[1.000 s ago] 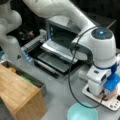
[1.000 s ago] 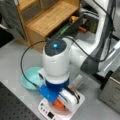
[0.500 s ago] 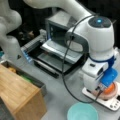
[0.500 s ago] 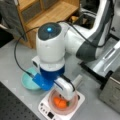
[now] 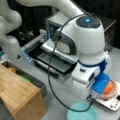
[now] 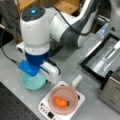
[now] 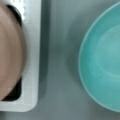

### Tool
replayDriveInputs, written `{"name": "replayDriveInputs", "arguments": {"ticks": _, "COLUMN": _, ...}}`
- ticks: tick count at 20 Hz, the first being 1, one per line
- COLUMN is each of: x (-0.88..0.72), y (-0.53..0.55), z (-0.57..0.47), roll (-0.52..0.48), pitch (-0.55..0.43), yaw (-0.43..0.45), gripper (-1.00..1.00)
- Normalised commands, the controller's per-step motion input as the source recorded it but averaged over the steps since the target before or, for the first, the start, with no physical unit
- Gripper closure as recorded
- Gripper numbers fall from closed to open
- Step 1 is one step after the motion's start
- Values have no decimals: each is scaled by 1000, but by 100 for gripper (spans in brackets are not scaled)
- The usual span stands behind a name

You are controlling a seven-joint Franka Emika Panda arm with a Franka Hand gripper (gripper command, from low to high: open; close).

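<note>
- The gripper's fingers are not seen in any view; in both front views they are hidden behind the arm's white wrist housing [image 6: 51, 72], so whether it is open or shut cannot be told.
- In a front view the housing is seen at left of centre, hanging between a teal bowl [image 6: 32, 82] and a pink pan [image 6: 63, 100].
- In the wrist view only grey table [image 7: 58, 62] is seen at the centre, with the teal bowl [image 7: 102, 57] filling the right side and the pink pan [image 7: 10, 50] cut off at the left edge.
- The pan is seated on a white hotplate [image 6: 78, 96], low in the frame; an orange carrot [image 6: 60, 102] lies inside the pan.
- In a front view the same pan [image 5: 112, 91] is shown at the right edge, partly covered by the arm's blue part [image 5: 101, 83], with the bowl [image 5: 82, 113] at the bottom.
- A toaster oven [image 5: 60, 45] with its door open is placed behind the arm, upper centre.
- A wooden box [image 5: 20, 97] is found at the lower left.
</note>
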Motion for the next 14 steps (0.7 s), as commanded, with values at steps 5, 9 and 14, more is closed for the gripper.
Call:
{"name": "replayDriveInputs", "arguments": {"ticks": 5, "x": 307, "y": -727, "z": 131, "roll": 0, "pitch": 93, "yaw": 172, "gripper": -100}}
{"name": "replayDriveInputs", "arguments": {"ticks": 9, "x": 360, "y": -650, "z": 77, "roll": 54, "pitch": 99, "yaw": 199, "gripper": -100}}
{"name": "replayDriveInputs", "arguments": {"ticks": 14, "x": 332, "y": -493, "z": 46, "roll": 101, "pitch": 96, "yaw": 158, "gripper": -100}}
